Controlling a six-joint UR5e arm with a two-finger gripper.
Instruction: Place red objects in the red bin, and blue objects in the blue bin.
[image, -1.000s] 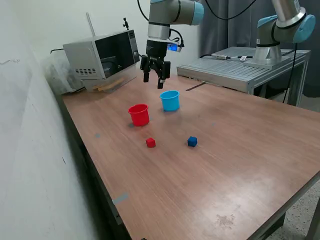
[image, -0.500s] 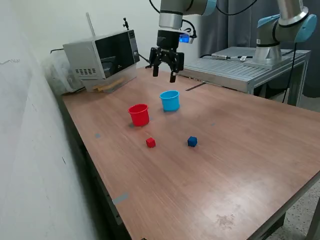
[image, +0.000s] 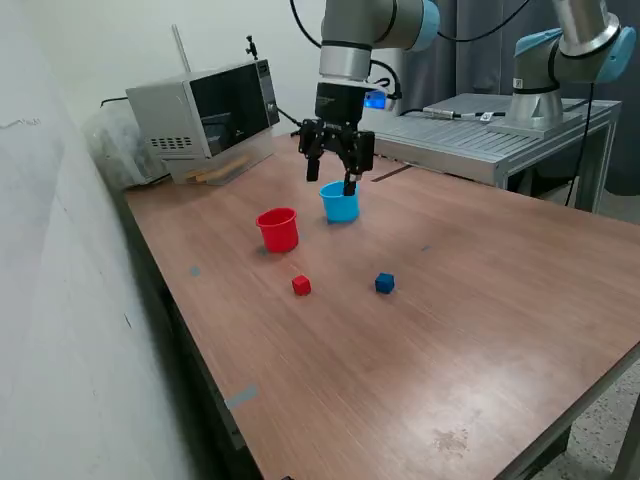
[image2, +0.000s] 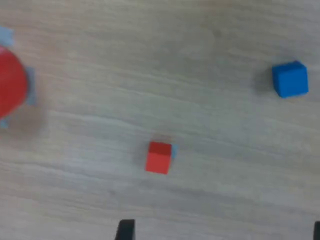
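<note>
On the wooden table (image: 450, 330) stand the red bin (image: 278, 229) and, to its right in the exterior view, the blue bin (image: 340, 205). Nearer the camera lie one red cube (image: 301, 286) and one dark blue cube (image: 385, 283), well apart. My gripper (image: 332, 180) hangs open and empty in the air, in front of the blue bin's rim in the exterior view. The wrist view looks down on the red cube (image2: 159, 157), the blue cube (image2: 290, 78) and an edge of the red bin (image2: 10, 90); two dark fingertips (image2: 125, 231) show, spread wide.
A microwave (image: 205, 115) sits at the table's far corner by the wall. A second robot arm (image: 560, 60) stands on a metal platform (image: 480, 135) behind the table. A bit of blue tape (image: 240, 397) lies near the table's front edge.
The gripper has swung toward the exterior view's right, from behind the red bin to over the blue bin in the last half second. It stays open; cubes and bins have not moved.
</note>
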